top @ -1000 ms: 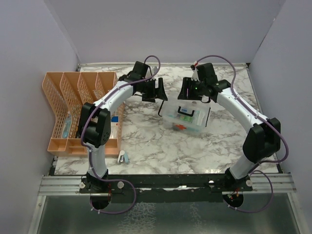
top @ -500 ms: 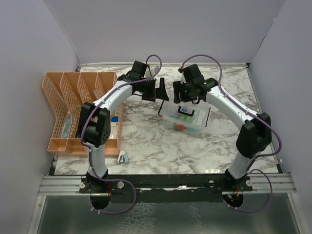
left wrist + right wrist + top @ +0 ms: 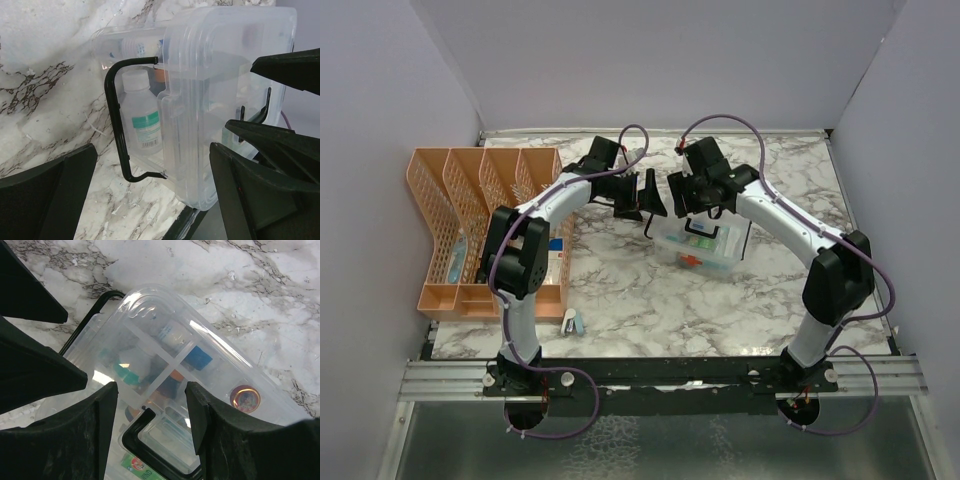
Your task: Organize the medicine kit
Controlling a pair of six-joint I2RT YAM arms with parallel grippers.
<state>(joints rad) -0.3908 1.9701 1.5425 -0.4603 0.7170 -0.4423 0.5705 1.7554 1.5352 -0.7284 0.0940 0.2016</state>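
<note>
A white marble-patterned desk carried three things: an orange lattice organizer along its left edge, the clear kit with a red cross near the middle, and a small white-and-blue item by the near edge, just right of the organizer

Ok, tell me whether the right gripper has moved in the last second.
Yes. Seen from above, the right gripper shifted left over the unmoved medicine kit, nearer the left gripper.
</note>
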